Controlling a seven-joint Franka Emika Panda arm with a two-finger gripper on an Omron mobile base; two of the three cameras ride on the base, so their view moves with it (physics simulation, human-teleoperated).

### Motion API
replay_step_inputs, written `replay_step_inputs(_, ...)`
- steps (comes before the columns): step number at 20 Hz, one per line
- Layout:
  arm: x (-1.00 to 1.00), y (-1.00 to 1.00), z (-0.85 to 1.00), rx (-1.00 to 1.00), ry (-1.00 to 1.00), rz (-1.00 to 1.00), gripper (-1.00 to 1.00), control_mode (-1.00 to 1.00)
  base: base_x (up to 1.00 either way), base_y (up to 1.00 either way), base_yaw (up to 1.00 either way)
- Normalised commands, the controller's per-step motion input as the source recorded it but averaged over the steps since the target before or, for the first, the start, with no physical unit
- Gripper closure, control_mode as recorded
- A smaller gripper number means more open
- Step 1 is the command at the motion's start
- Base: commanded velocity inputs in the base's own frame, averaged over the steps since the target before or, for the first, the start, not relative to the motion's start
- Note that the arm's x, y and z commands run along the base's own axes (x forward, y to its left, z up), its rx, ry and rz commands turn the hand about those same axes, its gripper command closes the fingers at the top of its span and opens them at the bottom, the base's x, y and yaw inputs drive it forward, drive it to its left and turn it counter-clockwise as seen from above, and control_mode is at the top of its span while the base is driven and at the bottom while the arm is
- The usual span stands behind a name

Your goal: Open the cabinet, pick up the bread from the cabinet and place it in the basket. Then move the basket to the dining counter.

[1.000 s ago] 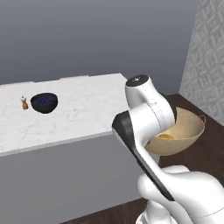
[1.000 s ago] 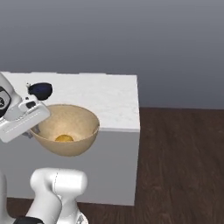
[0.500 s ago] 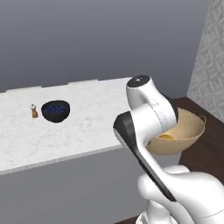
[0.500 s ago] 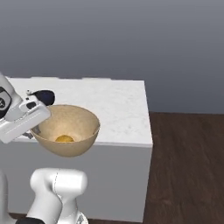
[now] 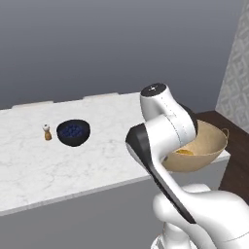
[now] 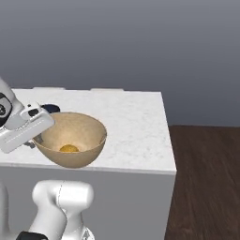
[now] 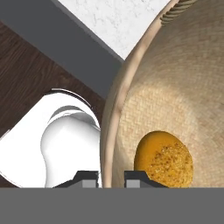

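Left base view: the tabletop [image 5: 73, 160] has slid closer as the base drove on; the basket [image 5: 206, 151] hangs at its edge.

Right base view: the bread [image 6: 69, 148] lies inside the basket.

Hand view: the end effector [image 7: 111, 176] pinches the basket rim, bread just inside; set-down should follow.

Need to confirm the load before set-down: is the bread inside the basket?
Yes, the bread lies on the woven bottom of the basket.

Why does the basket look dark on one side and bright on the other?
In the hand view, light falls into the basket, brightening its weave beside the bread; in the right base view, its near outer wall sits in shadow; everything looks sharp, nothing blurry.
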Motion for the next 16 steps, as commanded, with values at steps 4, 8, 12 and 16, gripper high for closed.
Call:
replay_step_inputs(4,0.0,0.0,0.0,0.0,0.0,0.0,1.0,1.0,0.45,0.32,0.0)
replay_step_inputs(8,0.0,0.0,0.0,0.0,0.0,0.0,1.0,1.0,0.44,0.24,0.0)
replay_step_inputs(12,0.38,0.04,0.0,0.0,0.0,0.0,1.0,-1.0,0.0,0.0,0.0)
replay_step_inputs(16,0.73,0.0,-0.05,0.0,0.0,0.04,1.0,-1.0,0.0,0.0,0.0)
